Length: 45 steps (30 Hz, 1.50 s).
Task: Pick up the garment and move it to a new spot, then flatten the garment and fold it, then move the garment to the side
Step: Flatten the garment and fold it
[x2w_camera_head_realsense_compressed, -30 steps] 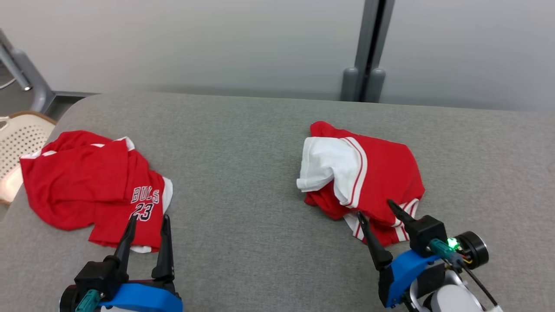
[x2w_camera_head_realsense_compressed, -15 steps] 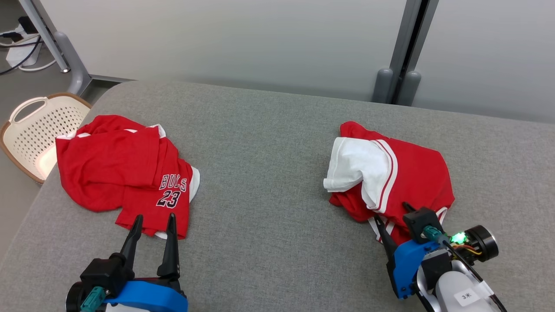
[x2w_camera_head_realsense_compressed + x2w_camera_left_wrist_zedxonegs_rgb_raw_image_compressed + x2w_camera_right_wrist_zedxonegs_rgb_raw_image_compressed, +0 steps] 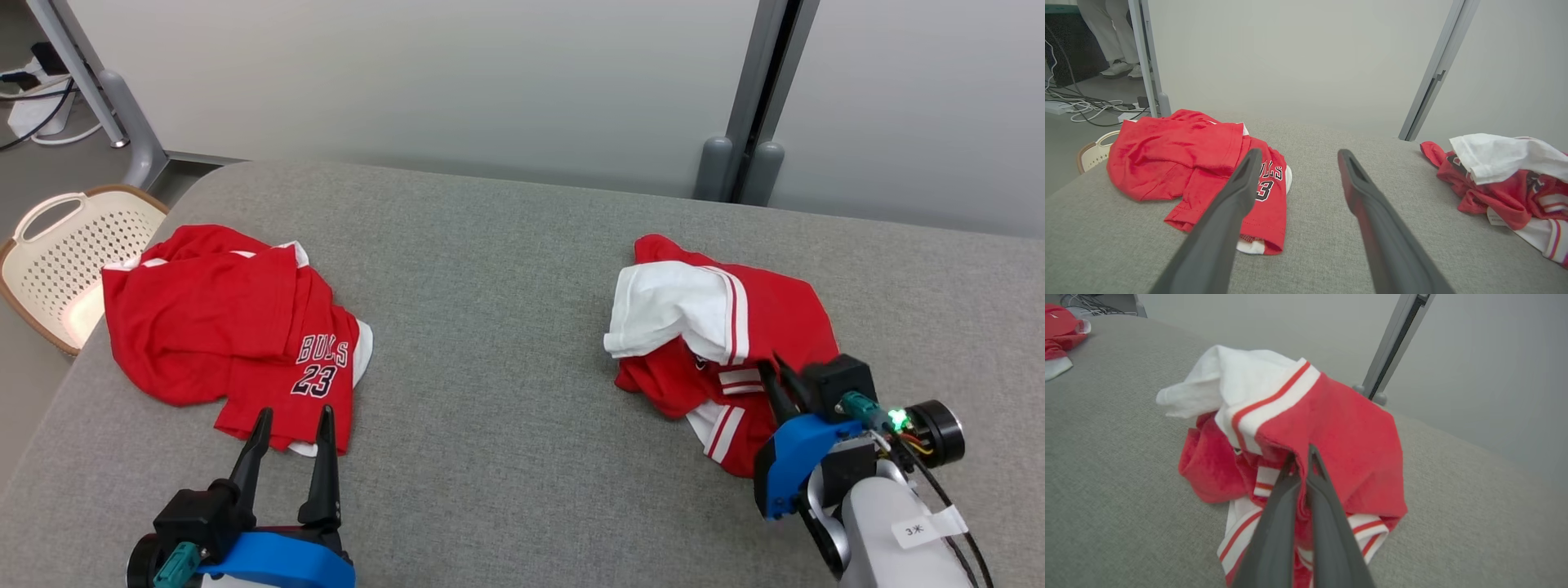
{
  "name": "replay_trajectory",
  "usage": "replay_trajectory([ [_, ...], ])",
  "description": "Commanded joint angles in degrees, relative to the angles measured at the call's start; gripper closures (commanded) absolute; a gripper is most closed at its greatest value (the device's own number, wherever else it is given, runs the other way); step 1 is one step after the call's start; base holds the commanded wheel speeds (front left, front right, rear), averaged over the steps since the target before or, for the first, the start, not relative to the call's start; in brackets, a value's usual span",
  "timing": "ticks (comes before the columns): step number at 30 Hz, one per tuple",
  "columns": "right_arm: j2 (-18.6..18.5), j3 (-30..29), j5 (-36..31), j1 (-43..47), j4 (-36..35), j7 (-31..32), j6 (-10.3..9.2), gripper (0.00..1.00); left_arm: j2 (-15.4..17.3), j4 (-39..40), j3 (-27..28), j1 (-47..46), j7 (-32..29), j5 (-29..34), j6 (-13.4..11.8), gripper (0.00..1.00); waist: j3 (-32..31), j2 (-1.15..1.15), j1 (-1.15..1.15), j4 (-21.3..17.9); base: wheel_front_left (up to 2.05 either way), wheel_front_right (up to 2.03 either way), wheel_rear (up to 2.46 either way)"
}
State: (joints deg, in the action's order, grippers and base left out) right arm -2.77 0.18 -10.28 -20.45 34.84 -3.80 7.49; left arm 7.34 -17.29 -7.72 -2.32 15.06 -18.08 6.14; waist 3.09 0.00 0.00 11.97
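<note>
At 9 o'clock in your head view the basket (image 3: 49,245) stands off the table (image 3: 506,327) edge, and the jersey (image 3: 220,327) numbered 23 lies on the table just right of it. Your left gripper (image 3: 295,411), at 7 o'clock, hangs near that jersey's hem with its fingers spread, holding nothing. At 3 o'clock lies the garment (image 3: 784,318), red with white striped trim and crumpled. A second ago your right gripper (image 3: 774,367) had its fingers apart over the garment's near edge. They have now closed and are pinching a red fold. The grasp looks made, so lifting toward a new spot likely comes next.
</note>
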Motion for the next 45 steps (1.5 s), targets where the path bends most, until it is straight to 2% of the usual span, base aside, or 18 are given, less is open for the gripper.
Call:
replay_trajectory([
  [1, -0.21, 0.37, 1.98, -1.61, -1.07, -1.05, 0.01, 1.00, 0.17, 0.04, 0.12, -0.09, 0.17, 0.17, 0.28, 0.00, -0.13, 0.00, 0.00, -0.15, 0.00, 0.00, 0.00],
  [9, -0.19, 9.05, 12.41, -5.88, -9.99, 0.33, 0.01, 1.00, 0.63, 0.73, 0.86, -0.10, 0.16, 0.16, 0.21, 0.00, -0.16, 0.00, 0.00, -1.33, 0.00, 0.00, 0.00],
  [10, -0.20, 12.43, 15.92, -8.24, -13.02, 1.93, 0.02, 1.00, 0.66, 0.97, 1.10, -0.25, 0.16, 0.11, 0.10, 0.00, 0.01, 0.00, 0.00, -1.75, 0.00, 0.00, 0.00],
  [16, -0.21, 20.49, 25.88, -17.25, -19.96, 4.48, 0.02, 1.00, 0.39, 1.43, 1.43, -0.77, 0.16, 0.24, 0.06, 0.00, 0.52, 0.00, 0.00, -2.61, 0.00, 0.00, 0.00],
  [20, -0.20, 24.01, 30.91, -23.87, -22.74, 4.32, 0.02, 1.00, 0.14, 1.55, 1.28, -1.35, 0.16, 0.55, 0.06, 0.00, 0.66, 0.00, 0.00, -2.75, 0.00, 0.00, 0.00],
  [24, -0.20, 24.71, 34.12, -27.79, -24.65, 3.59, 0.01, 1.00, 0.01, 2.09, 1.48, -1.27, 0.16, 0.41, 0.16, 0.00, 0.53, 0.00, 0.00, -2.81, 0.00, 0.00, 0.00],
  [28, -0.20, 22.20, 37.14, -29.30, -26.39, 3.39, 0.01, 1.00, 0.23, 2.76, 1.73, -0.95, 0.16, 0.56, 0.21, 0.00, 0.28, 0.00, 0.00, -3.08, 0.00, 0.00, 0.00],
  [31, -0.19, 19.52, 37.98, -27.02, -26.84, 4.58, 0.02, 1.00, 0.44, 3.08, 2.06, -0.74, 0.16, 0.57, 0.10, 0.00, 0.42, 0.00, 0.00, -3.65, 0.00, 0.00, 0.00],
  [36, -0.18, 12.22, 32.39, -21.87, -24.26, 6.67, 0.02, 1.00, 0.13, 3.31, 1.81, -0.79, 0.16, 0.77, 0.10, 0.00, 1.07, 0.00, 0.00, -4.27, 0.00, 0.00, 0.00],
  [38, -0.17, 9.08, 27.84, -19.79, -22.62, 7.06, 0.02, 1.00, -0.11, 3.46, 1.66, -1.21, 0.16, 0.72, 0.17, 0.00, 1.62, 0.00, 0.00, -4.26, 0.00, 0.00, 0.00],
  [45, -2.15, -1.76, 19.09, -17.03, -11.82, 5.75, 0.01, 1.00, -0.44, 3.88, 0.56, -3.11, 0.16, 0.97, 0.47, 0.00, 5.14, 0.00, 0.00, -3.29, 0.00, 0.00, 0.00],
])
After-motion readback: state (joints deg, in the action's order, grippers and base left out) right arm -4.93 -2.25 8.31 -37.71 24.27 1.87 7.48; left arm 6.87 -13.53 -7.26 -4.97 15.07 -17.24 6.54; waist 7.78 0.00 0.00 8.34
